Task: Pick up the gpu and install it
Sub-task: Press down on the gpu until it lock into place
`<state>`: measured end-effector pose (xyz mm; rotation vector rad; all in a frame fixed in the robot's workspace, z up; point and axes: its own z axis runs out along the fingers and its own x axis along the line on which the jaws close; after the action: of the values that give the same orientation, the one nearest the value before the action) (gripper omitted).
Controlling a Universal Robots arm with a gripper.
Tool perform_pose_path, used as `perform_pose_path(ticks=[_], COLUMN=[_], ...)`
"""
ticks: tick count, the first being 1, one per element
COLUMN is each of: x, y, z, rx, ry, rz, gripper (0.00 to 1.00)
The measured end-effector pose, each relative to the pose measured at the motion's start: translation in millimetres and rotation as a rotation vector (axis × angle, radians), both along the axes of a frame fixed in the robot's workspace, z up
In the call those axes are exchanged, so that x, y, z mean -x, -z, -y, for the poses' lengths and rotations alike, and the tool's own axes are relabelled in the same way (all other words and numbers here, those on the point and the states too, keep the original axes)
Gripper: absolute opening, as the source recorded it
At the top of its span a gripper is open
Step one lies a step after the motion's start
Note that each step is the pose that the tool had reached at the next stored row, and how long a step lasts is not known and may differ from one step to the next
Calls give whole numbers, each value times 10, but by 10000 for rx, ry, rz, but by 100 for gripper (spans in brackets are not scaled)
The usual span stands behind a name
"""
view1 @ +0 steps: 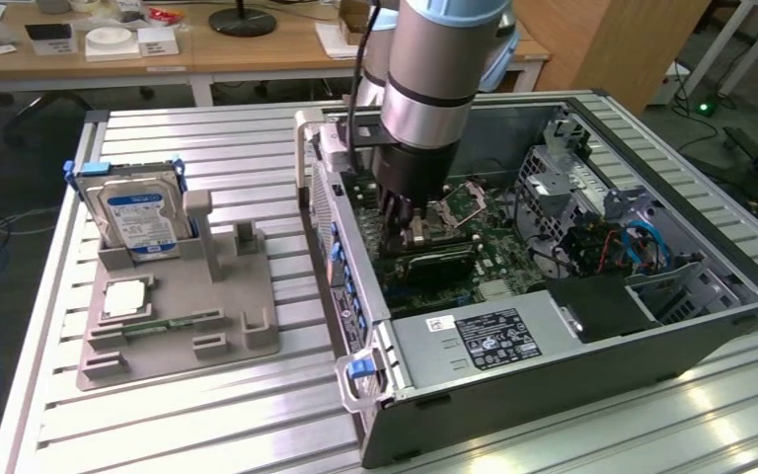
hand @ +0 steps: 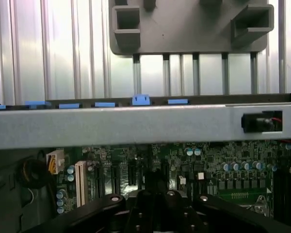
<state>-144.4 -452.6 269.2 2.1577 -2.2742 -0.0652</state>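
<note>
So the gripper is closed, down inside the case over the motherboard. The gpu looks seated already. Stiff, light, fragile: hold by edges.

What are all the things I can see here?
PC case: one, dark grey, open, on the table at the exterior view's right.
Motherboard: one, green, inside the case.
Gpu: one, black, upright in the case beside the gripper.
Power supply: one, silver with black label, near end of the case.
Holder tray: one, grey, left of the case in the exterior view.
Hard drive: one, silver with blue-white label, standing in the tray.
Memory stick: one, green, lying in the tray.
Table: one, ribbed silver.
Desk: one, wooden, behind.
Gripper: one, black, shut, down inside the case at the gpu.
</note>
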Motion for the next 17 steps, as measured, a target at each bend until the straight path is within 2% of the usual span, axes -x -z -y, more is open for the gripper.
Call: perform_pose_path(ticks=[6, 11, 17], x=[-118, -139, -257], y=[0, 0, 0], z=[0, 0, -1], rx=[-43, -103, -109], ry=[-76, -542, -743], rz=[0, -1, -2], gripper=[10, 10, 10])
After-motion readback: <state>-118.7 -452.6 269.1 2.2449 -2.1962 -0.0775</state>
